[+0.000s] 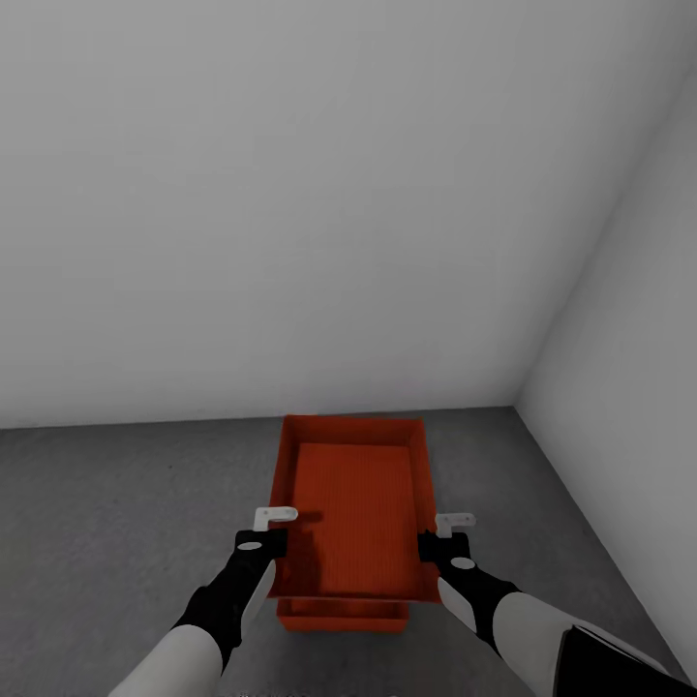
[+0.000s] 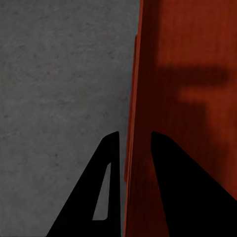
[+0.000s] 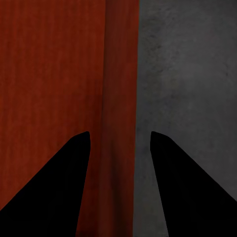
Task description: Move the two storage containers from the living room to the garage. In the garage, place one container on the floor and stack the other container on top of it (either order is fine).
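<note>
Left end effector straddles upper container wall; lower container beneath

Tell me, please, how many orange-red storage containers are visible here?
2. The upper container sits between the left gripper and the right gripper, whose jaws straddle its side walls. The lower container lies beneath it on the concrete floor, mostly hidden, one end showing.

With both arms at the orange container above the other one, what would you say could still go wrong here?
1. The upper container sits further back than the lower container, whose near edge sticks out; it may settle skewed.
2. The left gripper straddles its side wall closely while the right gripper stands wider around the other, so pulling away could drag it unevenly.
3. The wall is near.
</note>
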Controlling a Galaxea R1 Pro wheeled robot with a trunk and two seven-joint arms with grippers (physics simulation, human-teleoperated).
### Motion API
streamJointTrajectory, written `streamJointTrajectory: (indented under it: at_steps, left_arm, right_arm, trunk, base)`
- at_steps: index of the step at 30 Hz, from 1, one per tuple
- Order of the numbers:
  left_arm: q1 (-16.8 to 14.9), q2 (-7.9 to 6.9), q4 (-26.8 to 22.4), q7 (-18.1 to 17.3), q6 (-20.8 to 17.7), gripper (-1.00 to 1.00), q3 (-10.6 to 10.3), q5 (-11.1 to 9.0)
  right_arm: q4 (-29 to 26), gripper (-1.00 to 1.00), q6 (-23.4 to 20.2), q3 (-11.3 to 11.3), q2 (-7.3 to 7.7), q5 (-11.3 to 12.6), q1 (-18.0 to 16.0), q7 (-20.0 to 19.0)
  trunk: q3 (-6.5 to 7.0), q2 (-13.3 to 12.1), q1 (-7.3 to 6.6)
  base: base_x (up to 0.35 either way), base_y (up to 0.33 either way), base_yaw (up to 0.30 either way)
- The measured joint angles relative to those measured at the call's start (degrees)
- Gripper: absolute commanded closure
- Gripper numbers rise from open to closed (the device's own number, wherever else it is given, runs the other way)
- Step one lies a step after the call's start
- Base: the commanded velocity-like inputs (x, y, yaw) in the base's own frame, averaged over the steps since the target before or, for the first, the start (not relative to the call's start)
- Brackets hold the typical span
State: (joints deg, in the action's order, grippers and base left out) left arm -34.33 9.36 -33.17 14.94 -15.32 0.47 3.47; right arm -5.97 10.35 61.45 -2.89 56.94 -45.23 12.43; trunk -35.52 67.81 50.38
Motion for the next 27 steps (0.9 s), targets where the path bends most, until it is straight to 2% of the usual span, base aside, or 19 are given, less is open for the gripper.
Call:
streamJointTrajectory:
  at_steps: [27]
  left_arm:
    - [0.00,0.01,0.04,0.00,0.02,1.00,0.01,0.01]
  right_arm:
    - [0.02,1.00,-0.02,0.00,0.00,-0.02,0.00,0.00]
  trunk:
    - [-2.49,0.00,0.00]
  base:
    - [0.000,0.000,0.000]
